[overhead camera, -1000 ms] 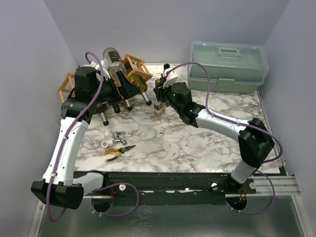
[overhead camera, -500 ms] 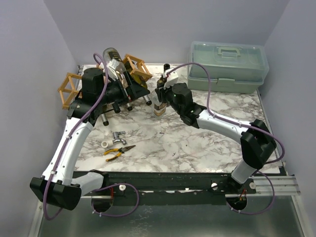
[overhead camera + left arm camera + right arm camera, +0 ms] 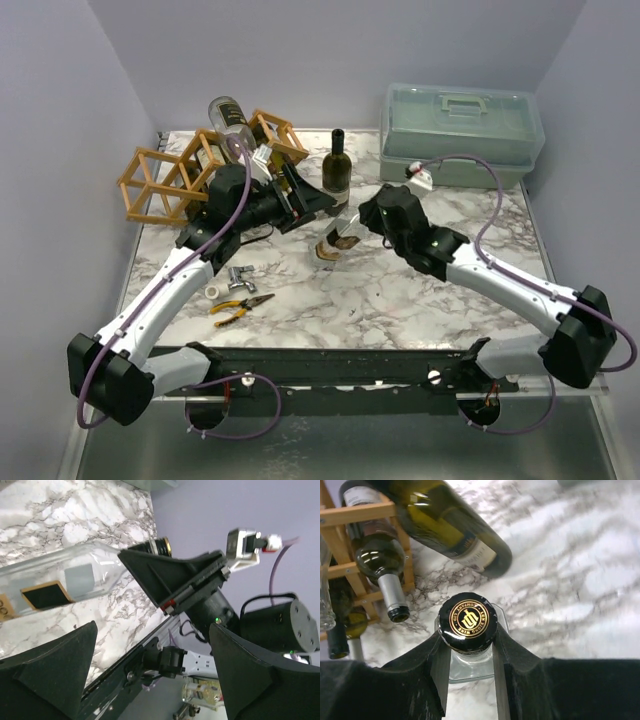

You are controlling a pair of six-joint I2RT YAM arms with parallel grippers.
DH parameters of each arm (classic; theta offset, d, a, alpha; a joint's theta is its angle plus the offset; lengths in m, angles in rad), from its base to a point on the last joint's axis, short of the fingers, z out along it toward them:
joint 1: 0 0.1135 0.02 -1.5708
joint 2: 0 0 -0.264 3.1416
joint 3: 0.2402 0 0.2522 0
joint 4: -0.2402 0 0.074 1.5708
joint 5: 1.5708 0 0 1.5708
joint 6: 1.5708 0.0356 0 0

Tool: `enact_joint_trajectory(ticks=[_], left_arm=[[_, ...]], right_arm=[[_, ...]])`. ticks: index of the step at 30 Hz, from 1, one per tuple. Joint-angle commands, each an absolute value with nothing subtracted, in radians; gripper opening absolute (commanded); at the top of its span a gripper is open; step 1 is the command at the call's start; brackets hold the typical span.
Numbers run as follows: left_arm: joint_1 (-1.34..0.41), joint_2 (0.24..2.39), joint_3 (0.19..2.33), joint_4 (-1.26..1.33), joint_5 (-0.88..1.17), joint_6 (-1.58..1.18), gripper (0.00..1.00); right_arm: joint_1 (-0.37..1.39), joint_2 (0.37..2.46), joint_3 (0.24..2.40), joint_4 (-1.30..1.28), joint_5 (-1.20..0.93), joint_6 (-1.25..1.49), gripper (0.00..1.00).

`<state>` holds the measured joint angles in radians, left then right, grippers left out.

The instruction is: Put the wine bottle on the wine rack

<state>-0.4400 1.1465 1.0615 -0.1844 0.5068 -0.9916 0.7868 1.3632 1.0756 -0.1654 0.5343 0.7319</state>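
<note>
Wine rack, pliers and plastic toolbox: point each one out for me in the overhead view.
wine rack [image 3: 150, 186], top external view, on its left wooden cell.
pliers [image 3: 240, 306], top external view, where the yellow handles meet.
toolbox [image 3: 462, 125], top external view, on the lid.

The wine bottle [image 3: 75, 582] is clear glass with a black-and-tan label and a black cap bearing a gold emblem. It is pinched at the neck between the fingers of the right gripper [image 3: 468, 640], leaning steeply near the middle of the tabletop [image 3: 400, 300], and whether its base touches cannot be told. The wine rack [image 3: 150, 185], a light wooden lattice of thin sticks, stands at the back left, apart from it, with other bottles [image 3: 377, 562] lying in its cells, necks outward.
</note>
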Motion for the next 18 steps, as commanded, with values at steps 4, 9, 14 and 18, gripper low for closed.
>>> enact_joint_trajectory(ticks=[4, 9, 14, 18], left_arm=[[-0.683, 1.107, 0.905, -0.121, 0.061, -1.114, 0.91], [-0.882, 1.041, 0.789, -0.145, -0.299, -1.083, 0.93], [-0.911, 1.052, 0.697, -0.226, -0.353, -1.307, 0.97], [-0.910, 1.081, 0.643, -0.236, -0.361, -1.441, 0.99]], right_arm=[[0.787, 1.112, 0.716, -0.148, 0.610, 1.409, 0.01], [0.787, 1.038, 0.612, -0.174, 0.607, 1.610, 0.01], [0.787, 1.080, 0.558, -0.212, 0.544, 1.776, 0.01], [0.787, 1.136, 0.520, -0.150, 0.482, 1.782, 0.01]])
